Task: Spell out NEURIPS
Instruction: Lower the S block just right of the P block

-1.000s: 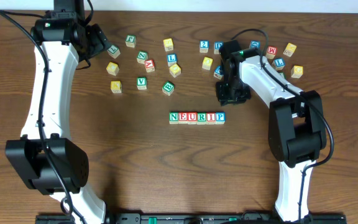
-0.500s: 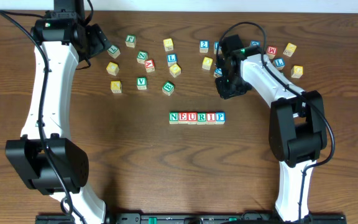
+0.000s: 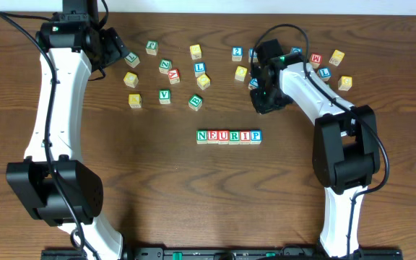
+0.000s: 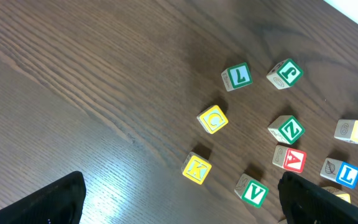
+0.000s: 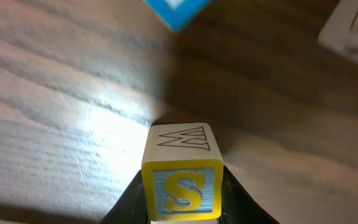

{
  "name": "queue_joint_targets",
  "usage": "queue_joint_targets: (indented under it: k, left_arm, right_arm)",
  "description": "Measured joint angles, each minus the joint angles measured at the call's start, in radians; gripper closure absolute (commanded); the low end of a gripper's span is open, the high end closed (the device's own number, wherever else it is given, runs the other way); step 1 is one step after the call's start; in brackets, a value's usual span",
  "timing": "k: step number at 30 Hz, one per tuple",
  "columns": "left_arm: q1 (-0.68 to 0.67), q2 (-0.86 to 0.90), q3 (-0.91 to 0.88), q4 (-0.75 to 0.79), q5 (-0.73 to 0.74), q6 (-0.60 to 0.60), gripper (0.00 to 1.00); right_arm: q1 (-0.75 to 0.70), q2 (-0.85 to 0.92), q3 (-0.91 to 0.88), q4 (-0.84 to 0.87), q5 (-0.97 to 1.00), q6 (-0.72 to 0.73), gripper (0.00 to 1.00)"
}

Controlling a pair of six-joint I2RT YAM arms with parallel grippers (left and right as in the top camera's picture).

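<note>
My left gripper (image 4: 182, 199) sits idle at the far left of the table (image 3: 193, 202) with its fingers spread wide and nothing between them, looking down on loose cubes (image 4: 241, 134) I don't need. In the middle, the row (image 3: 228, 136) reads N-E-U-R-I-P. It is six light-wood blocks pressed side by side, with its long axis running left to right. Its free end is the P cube (image 3: 256, 136). To the right, my right gripper (image 5: 183, 205) is clenched on the S cube (image 5: 182, 186), a square-edged wooden block with a yellow frame and a yellow S on blue. Bare engraved wood shows on a side face. From there the open slot beside P lies nearer to me and slightly right, so the right arm is clearly the closer one. I'd need the block squared to the row before setting it down.
</note>
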Motion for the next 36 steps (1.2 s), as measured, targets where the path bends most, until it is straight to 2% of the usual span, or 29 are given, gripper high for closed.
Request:
queue_joint_targets:
  k: [12,26,36]
  left_arm:
    - [0.0,0.0,0.0,0.0,0.0,0.0,0.03]
    - [0.0,0.0,0.0,0.0,0.0,0.0,0.02]
    - [0.0,0.0,0.0,0.0,0.0,0.0,0.02]
  right_arm:
    - [0.0,-0.001,0.008,-0.243,-0.018,0.039,0.81]
    - [0.0,-0.001,0.008,-0.338,-0.055,0.085,0.8]
    - [0.0,-0.001,0.008,-0.376,-0.074,0.1,0.66]
